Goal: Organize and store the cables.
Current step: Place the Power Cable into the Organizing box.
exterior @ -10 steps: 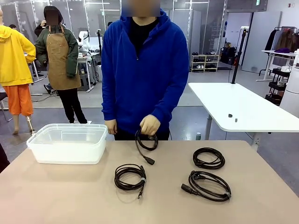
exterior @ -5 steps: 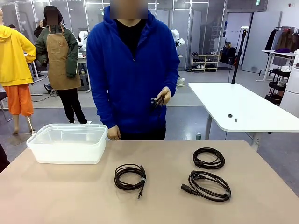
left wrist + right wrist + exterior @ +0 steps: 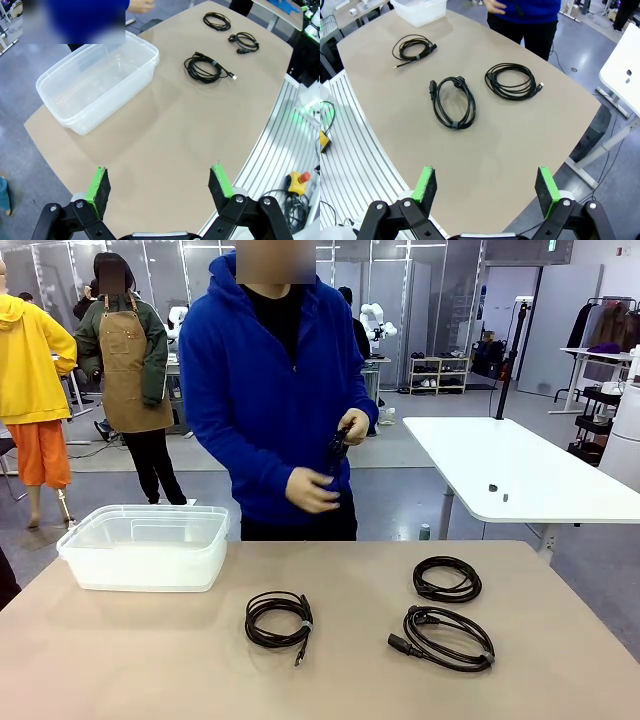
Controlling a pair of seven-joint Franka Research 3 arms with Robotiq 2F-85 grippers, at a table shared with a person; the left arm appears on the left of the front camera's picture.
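Three coiled black cables lie on the tan table: one in the middle, one at the far right and one nearer the front right. The person in the blue hoodie holds a fourth cable at chest height with both hands. My left gripper hangs open high over the table's left end, the cables well beyond it. My right gripper is open above the right end, with the closest coil ahead of its fingers.
A clear plastic bin with nothing in it stands at the table's far left, also seen in the left wrist view. A white table stands beyond the right corner. Other people stand in the background.
The person lifted a cable from the table's far edge up to chest height and brought the other hand to it. Both grippers stayed open and still.
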